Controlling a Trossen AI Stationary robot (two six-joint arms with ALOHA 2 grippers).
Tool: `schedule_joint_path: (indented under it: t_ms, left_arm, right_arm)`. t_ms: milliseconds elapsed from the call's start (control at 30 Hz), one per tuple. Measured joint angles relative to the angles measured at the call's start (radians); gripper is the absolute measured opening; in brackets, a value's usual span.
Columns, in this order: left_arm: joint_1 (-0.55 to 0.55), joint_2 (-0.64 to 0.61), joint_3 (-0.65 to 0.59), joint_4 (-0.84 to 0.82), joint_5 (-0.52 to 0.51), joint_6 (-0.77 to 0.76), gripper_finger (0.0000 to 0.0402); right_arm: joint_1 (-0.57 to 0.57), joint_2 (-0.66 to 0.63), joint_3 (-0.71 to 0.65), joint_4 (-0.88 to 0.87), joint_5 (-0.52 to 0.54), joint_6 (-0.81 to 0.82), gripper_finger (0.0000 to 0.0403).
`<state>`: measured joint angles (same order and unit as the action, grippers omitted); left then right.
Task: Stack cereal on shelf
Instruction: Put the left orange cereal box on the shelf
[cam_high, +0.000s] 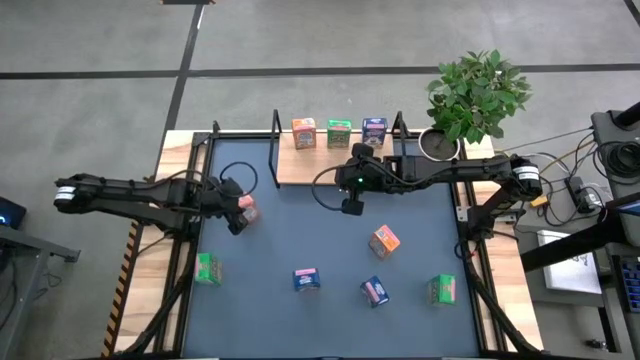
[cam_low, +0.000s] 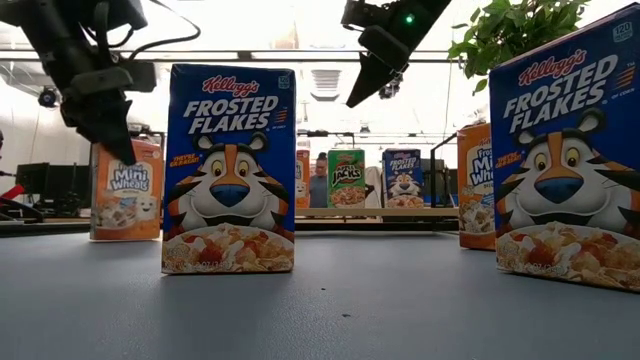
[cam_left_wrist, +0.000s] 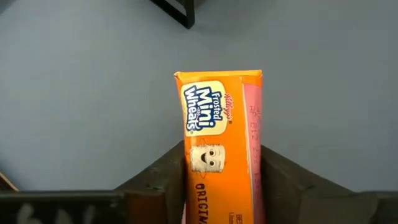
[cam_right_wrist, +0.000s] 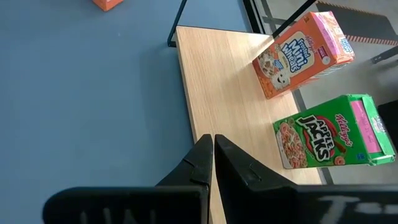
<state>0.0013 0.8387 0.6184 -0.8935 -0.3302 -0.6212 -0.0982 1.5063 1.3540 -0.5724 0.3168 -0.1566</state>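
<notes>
Left gripper (cam_left_wrist: 222, 180) jaws hug orange Mini-Wheats box (cam_left_wrist: 221, 140) | right gripper (cam_right_wrist: 211, 158) clenched, empty, over shelf (cam_right_wrist: 217, 81) | risk: loose, unfinished squeeze lets box slip or tip when lifted.

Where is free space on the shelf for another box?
The shelf is bare at its left part and along its front edge. Crowded: the back edge, where the orange box, green box and blue box stand.

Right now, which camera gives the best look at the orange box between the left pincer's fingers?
The left wrist view: the orange Mini-Wheats box fills it, between the left pincer fingers. High view shows a small pink-orange patch; low view shows it partly hidden; right wrist view misses it.
</notes>
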Motion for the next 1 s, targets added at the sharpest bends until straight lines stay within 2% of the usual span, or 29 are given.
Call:
schedule_joint_path:
  t_ms: [100, 200, 300, 433, 567, 767, 1000]
  left_arm:
    - [0.000, 0.000, 0.026, -0.002, 0.023, 0.016, 0.0118]
    - [-0.001, 0.000, 0.090, 0.004, 0.095, 0.091, 0.0111]
    - [0.000, 0.006, 0.174, 0.058, 0.150, 0.212, 0.0109]
    - [0.003, 0.048, 0.294, 0.147, 0.160, 0.442, 0.0109]
    - [0.039, 0.154, 0.421, 0.181, 0.158, 0.644, 0.0108]
    - [0.119, 0.375, 0.575, 0.177, 0.158, 0.895, 0.0108]
    - [0.264, 0.597, 0.675, 0.177, 0.181, 1.078, 0.0108]
  right_arm:
    - [0.000, 0.000, 0.000, -0.005, 0.000, 0.000, 0.0009]
    - [0.000, -0.001, 0.000, -0.039, 0.000, 0.003, 0.0009]
    - [0.000, -0.013, -0.001, -0.092, 0.000, 0.019, 0.0009]
    - [0.002, -0.036, -0.001, -0.144, 0.000, 0.045, 0.0009]
    - [0.006, -0.068, -0.001, -0.176, -0.001, 0.072, 0.0009]
    - [0.028, -0.113, -0.007, -0.192, -0.002, 0.094, 0.0009]
    - [0.056, -0.143, -0.033, -0.185, -0.002, 0.113, 0.0009]
